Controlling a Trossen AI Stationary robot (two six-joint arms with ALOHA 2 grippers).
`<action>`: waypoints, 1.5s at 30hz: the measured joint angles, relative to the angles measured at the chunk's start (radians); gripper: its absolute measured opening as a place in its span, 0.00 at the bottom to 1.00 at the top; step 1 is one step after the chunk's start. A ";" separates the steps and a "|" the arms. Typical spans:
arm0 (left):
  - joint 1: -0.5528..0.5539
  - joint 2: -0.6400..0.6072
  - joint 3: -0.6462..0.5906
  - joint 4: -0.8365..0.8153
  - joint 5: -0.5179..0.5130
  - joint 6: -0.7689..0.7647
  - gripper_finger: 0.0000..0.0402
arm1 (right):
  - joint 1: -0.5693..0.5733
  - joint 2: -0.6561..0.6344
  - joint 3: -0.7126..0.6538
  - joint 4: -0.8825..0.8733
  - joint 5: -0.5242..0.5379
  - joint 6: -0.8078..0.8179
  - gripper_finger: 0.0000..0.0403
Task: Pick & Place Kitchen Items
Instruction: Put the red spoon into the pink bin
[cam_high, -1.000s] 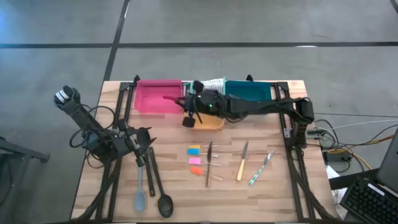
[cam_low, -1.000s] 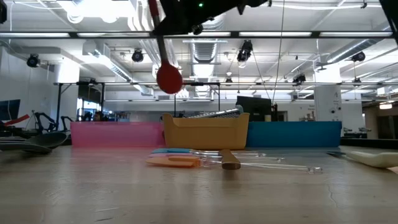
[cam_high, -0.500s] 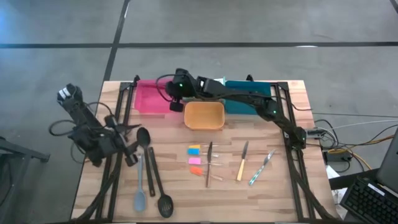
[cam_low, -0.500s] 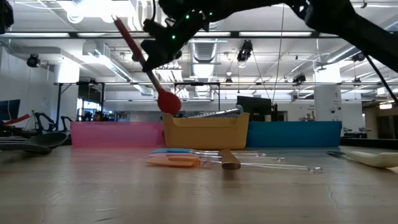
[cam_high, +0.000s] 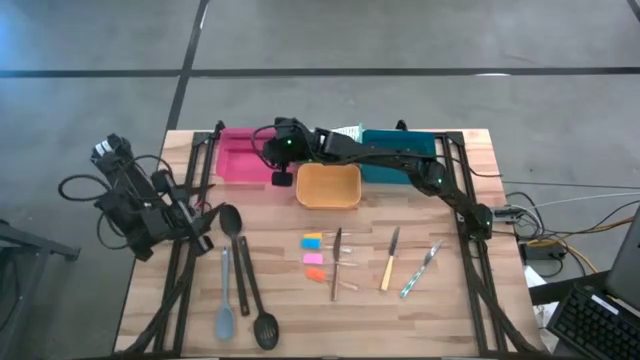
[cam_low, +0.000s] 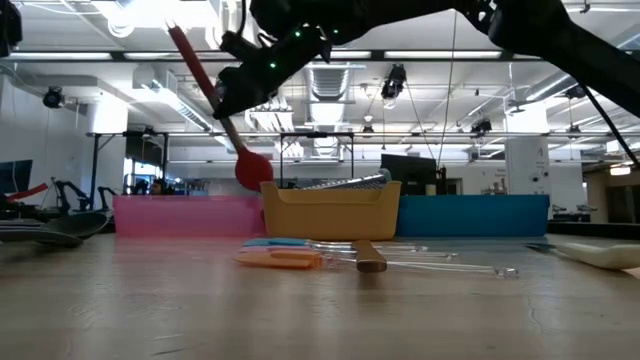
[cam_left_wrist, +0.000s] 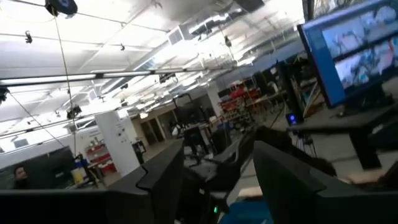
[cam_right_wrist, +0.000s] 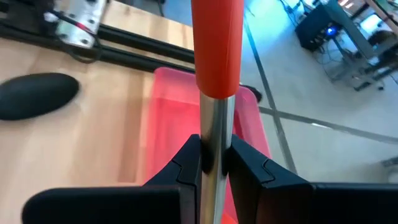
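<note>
My right gripper reaches over the pink tray at the far left and is shut on a red spoon. The spoon has a red handle, a silver shaft and a red bowl. My left gripper is open and empty at the table's left edge, beside the head of a black ladle that lies flat. A grey-blue spoon and a black slotted spoon lie near it. Small coloured pieces and knives lie mid-table. My right gripper pinches the spoon's silver shaft between its two fingers, just below the red handle. The fingers lie across the shaft. The spoon is lifted clear and tilted, bowl lowest, hanging above the pink tray with its handle pointing up toward the table's left.
An orange tray stands beside the pink one, and a teal tray to its right. A silver ribbed object stands behind them. A yellow-handled knife and a green-handled knife lie at right.
My right gripper has carried the red spoon from above the orange tray toward the table's left, over the pink tray. The spoon has tipped, and its bowl has come lower. My left gripper has drawn back toward the table's left edge, uncovering the black ladle's head.
</note>
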 joint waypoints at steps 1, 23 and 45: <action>0.002 0.002 -0.011 0.000 -0.014 0.000 0.49 | 0.002 0.000 0.000 0.001 -0.002 -0.002 0.10; 0.194 -0.004 -0.143 -0.046 -0.086 -0.033 0.49 | 0.070 -0.142 0.009 -0.204 0.196 -0.029 0.10; 0.520 0.312 0.293 -1.477 -0.175 -0.711 0.49 | 0.077 -0.182 -0.190 -0.395 0.300 -0.059 0.10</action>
